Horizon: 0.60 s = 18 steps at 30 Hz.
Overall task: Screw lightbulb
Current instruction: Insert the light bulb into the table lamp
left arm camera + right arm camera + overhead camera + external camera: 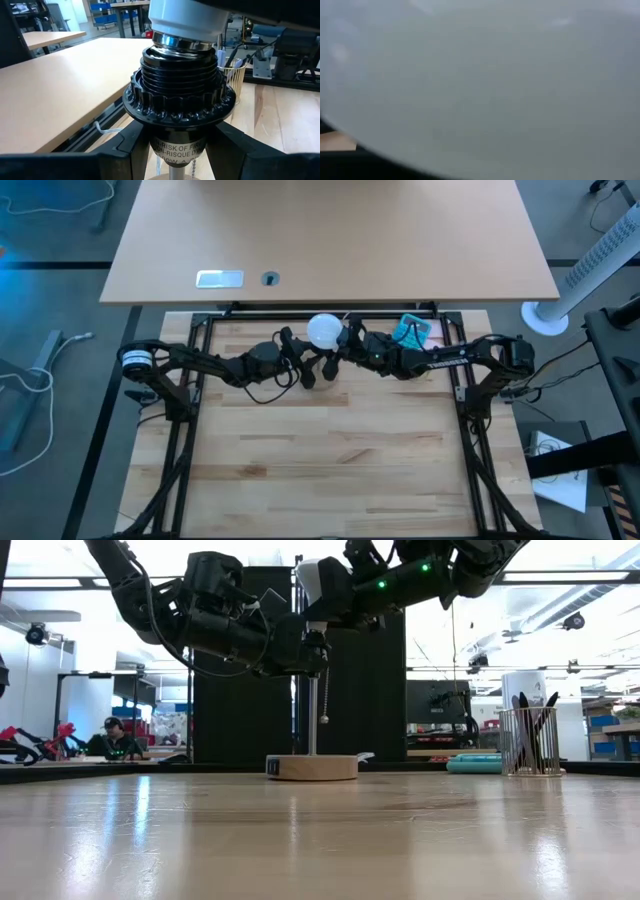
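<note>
- Beyond the worktop [320, 840] lies an open workshop with shelves, a seated person [115, 738] far off, and a second pale desk [330, 240] behind.
- Wooden worktop carries a small lamp: round wooden base [312, 767], thin stem, black socket [177, 90] on top with a pull chain [324, 695] hanging beside it. A wire cup of pens [530, 740] and a teal item [412, 330] stand near the far edge.
- Left pincer [305, 370] is closed on the socket just below its collar, steadying it; the left wrist view shows both dark fingers [115, 150] flanking the socket body.
- Right pincer [345, 340] reaches in from the right to the bulb [324, 331]; it seems to hold the globe, but I cannot tell how its jaws stand.
- Bulb sits directly above the socket, its metal thread at the socket mouth, apparently barely started.
- Handling, as I judge it: light, smooth, fragile shell; grip gently around the globe's widest part and turn without side load.
- Only the left wrist view shows the thread meeting the socket; the right wrist view is filled by white globe; the high and low views tell which arm is which.
</note>
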Available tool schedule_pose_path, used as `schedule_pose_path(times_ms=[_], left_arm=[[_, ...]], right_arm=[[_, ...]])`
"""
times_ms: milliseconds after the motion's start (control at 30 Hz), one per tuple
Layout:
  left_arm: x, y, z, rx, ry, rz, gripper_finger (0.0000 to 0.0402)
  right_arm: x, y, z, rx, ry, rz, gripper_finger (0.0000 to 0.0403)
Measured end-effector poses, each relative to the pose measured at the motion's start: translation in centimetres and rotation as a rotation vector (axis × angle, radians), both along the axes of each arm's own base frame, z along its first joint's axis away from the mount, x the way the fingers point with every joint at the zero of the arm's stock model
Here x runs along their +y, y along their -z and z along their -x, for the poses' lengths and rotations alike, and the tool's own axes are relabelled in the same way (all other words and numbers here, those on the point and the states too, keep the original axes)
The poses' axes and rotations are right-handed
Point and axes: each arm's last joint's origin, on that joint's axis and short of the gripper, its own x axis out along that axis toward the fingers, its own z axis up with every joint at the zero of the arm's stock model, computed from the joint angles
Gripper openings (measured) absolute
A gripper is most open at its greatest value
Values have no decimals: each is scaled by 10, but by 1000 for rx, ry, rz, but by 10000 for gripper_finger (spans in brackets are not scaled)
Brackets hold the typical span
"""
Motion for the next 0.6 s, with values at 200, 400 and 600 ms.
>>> schedule_pose_path(times_ms=[200, 400, 600], left_arm=[[0, 1, 0, 18, 1, -4, 162], [0, 3, 0, 50, 5, -21, 200], [-1, 3, 4, 113, 9, -28, 248]], right_arm=[[-1, 0, 0, -3, 0, -7, 145], [-2, 1, 0, 4, 4, -8, 155], [-2, 1, 0, 12, 4, -12, 153]])
